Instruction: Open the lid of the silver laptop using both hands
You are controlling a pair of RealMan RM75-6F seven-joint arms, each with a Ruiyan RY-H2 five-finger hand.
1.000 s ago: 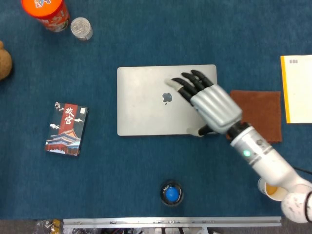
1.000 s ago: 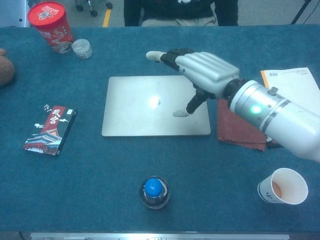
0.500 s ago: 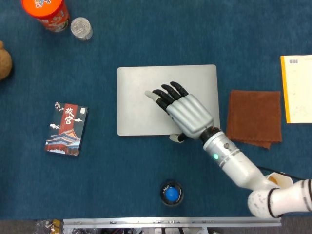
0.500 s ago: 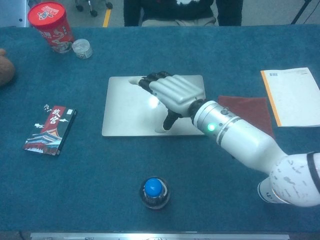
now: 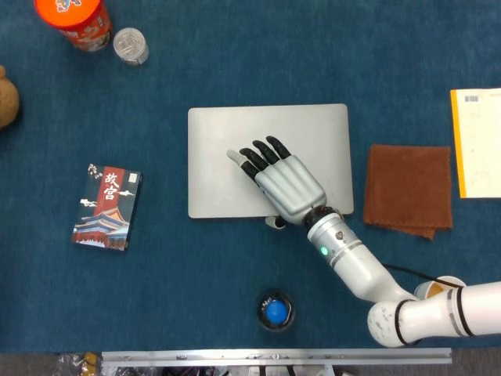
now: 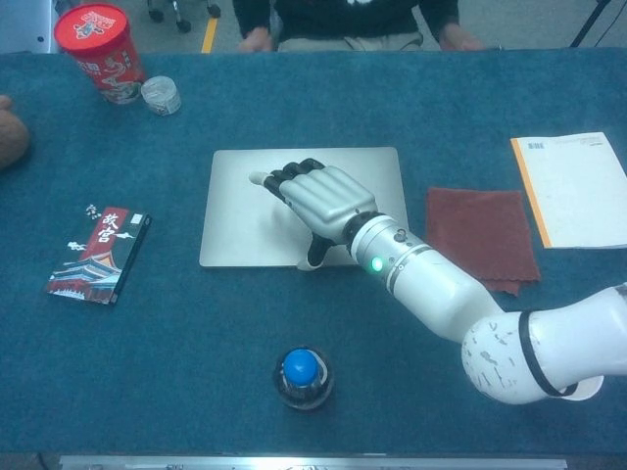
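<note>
Right hand (image 5: 288,185) on closed laptop (image 5: 219,149)

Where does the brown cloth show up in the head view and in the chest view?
Head view: brown cloth lies right of centre, flat on the table, just right of the silver laptop.
Chest view: brown cloth lies right of centre, between the laptop and the yellow-edged paper.
Shared landmark: the laptop's right edge, beside the cloth in both.
</note>
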